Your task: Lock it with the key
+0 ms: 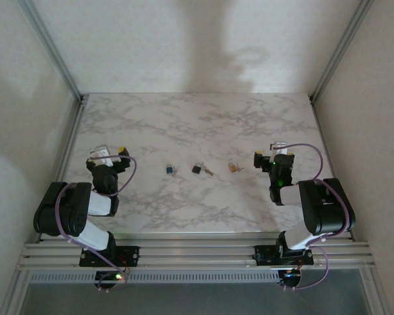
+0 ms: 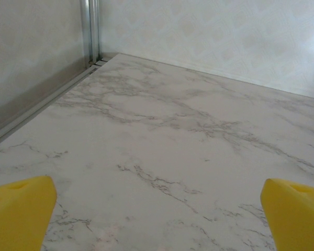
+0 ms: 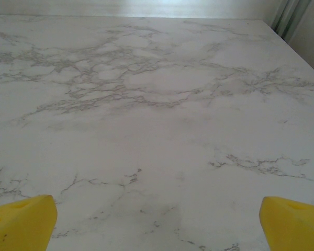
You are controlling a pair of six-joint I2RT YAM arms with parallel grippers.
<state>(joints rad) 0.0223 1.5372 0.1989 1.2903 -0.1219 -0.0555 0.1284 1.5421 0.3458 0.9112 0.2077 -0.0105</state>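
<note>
The marble surface [image 1: 203,125] is hemmed by pale walls [image 1: 184,46] at 12, 9 and 3 o'clock, with metal rails [image 1: 71,141] along both side edges; at 6 o'clock a slatted frame [image 1: 197,252] carries the two arm bases. The far half of the surface, towards 12 o'clock, lies bare and open; so does the strip between the arms at 6 o'clock.

Three small locks lie in a row a little to the 6 o'clock side of centre, each apart from the next: a blue lock [image 1: 171,169] at the 9 o'clock end, a black lock [image 1: 197,168] in the middle, a brass lock [image 1: 234,167] at the 3 o'clock end. The key [image 1: 209,172] lies just at 4 o'clock of the black lock; whether it touches that lock is too small to tell.

The left jaws are raised at 9 o'clock of the row, well apart from the blue lock; in the left wrist view their yellow pads [image 2: 21,214] stand wide apart with bare marble between, a wall corner and rail at 11 o'clock. The right jaws sit at 3 o'clock of the row, near the brass lock but not touching; in the right wrist view their pads [image 3: 295,222] are likewise spread wide over bare marble, the surface edge showing at 1 o'clock.
</note>
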